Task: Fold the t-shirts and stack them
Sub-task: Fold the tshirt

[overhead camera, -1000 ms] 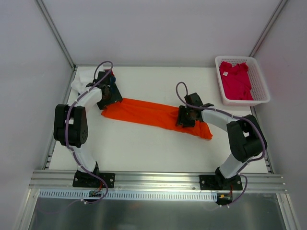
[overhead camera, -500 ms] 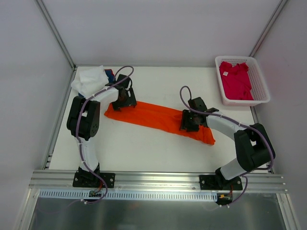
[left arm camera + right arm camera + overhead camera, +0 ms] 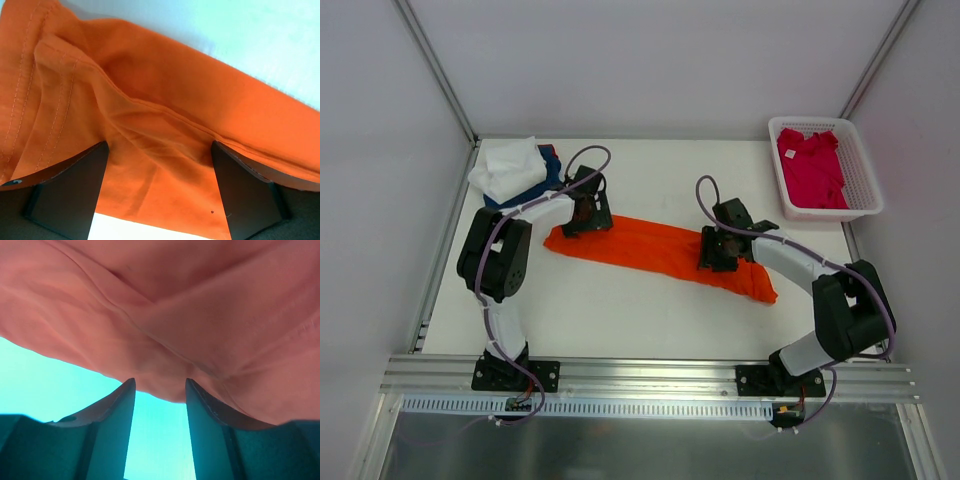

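Cloth in the top view: the orange t-shirt [image 3: 655, 250] lies as a long band slanting across the table [image 3: 620, 320]. The left gripper [image 3: 588, 212] is at its far-left end and the right gripper [image 3: 717, 250] toward its near-right end, spaced, I judge, to work both ends together. A white t-shirt [image 3: 508, 168] lies over a navy t-shirt [image 3: 545, 180] at the far-left corner, probably the stack. The crimson t-shirt [image 3: 810, 165] sits in the basket [image 3: 865, 200].

Left wrist: fingers [image 3: 65, 195] are spread wide over the hems, grasping nothing.

Right wrist: the fingers [image 3: 110, 425] stand closer, a fold dipping between the tips; pinched or loose, I cannot tell
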`<state>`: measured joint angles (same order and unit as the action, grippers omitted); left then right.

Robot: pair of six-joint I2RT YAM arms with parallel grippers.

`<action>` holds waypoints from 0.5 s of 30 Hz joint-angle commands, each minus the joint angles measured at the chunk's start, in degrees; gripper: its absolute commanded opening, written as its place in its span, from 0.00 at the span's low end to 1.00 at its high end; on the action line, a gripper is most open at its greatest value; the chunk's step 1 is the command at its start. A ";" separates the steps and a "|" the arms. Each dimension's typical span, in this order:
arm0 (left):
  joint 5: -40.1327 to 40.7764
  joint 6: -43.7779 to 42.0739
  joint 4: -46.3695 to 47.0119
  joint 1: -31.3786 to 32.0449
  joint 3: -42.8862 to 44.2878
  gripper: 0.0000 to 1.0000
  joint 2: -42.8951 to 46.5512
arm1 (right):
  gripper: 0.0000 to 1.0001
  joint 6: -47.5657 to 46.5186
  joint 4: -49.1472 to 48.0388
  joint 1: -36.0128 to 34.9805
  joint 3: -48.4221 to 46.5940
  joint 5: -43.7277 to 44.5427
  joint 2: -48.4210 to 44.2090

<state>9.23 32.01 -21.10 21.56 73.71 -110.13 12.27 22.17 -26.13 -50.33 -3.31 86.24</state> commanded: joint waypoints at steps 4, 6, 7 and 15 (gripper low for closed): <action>-1.24 5.43 -0.87 3.92 -8.83 0.85 4.39 | 0.48 -2.87 1.56 0.11 -6.71 1.11 4.36; -0.80 5.96 -0.61 4.97 -11.03 0.85 6.15 | 0.48 -3.22 1.73 0.20 -8.20 0.76 6.04; -0.54 6.39 -0.61 5.16 -11.74 0.85 7.20 | 0.48 -3.39 1.56 0.20 -8.56 0.76 7.44; 0.08 7.19 -0.17 5.95 -15.53 0.86 10.19 | 0.48 -4.80 2.08 0.12 -8.30 4.96 10.27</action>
<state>10.55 37.04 -18.09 27.05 60.49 -100.14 9.23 22.87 -26.06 -57.89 -2.13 96.47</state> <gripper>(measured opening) 0.853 0.479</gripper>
